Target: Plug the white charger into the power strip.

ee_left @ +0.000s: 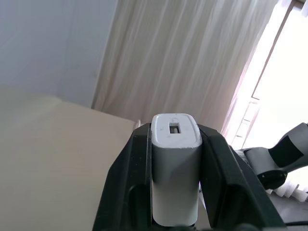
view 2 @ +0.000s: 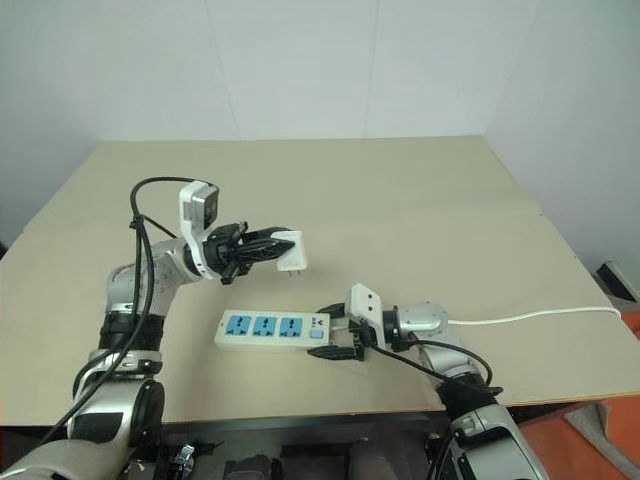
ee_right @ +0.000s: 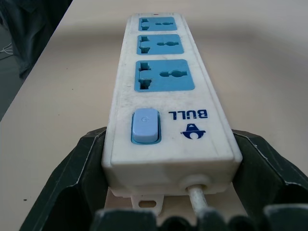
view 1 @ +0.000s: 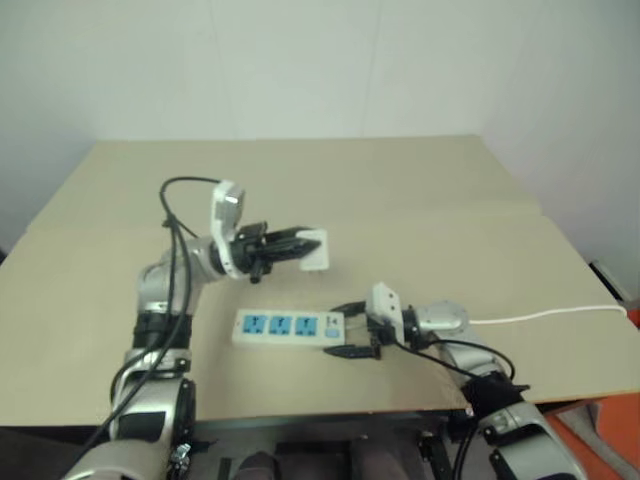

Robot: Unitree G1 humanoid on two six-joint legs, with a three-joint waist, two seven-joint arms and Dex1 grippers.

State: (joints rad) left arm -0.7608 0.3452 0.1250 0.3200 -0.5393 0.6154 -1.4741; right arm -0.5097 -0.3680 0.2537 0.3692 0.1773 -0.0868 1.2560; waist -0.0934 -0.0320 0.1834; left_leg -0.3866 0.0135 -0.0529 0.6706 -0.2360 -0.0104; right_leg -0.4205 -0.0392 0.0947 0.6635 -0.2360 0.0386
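Observation:
My left gripper (view 1: 298, 246) hangs above the table and points to the right. It is shut on the white charger (view 1: 313, 250), whose prongs face downward. In the left wrist view the charger (ee_left: 175, 168) sits clamped between both black fingers (ee_left: 126, 185). The power strip (view 1: 285, 327) lies flat near the table's front edge, below the charger, with three blue sockets facing up. My right gripper (view 1: 340, 330) is closed on the strip's switch end (ee_right: 144, 126), one finger pressed on each side.
The strip's thin white cord (view 1: 545, 316) runs right across the tan table (view 1: 400, 190) and off its right edge. The front edge is close in front of the strip. An orange object (view 1: 600, 440) sits below the table's right corner.

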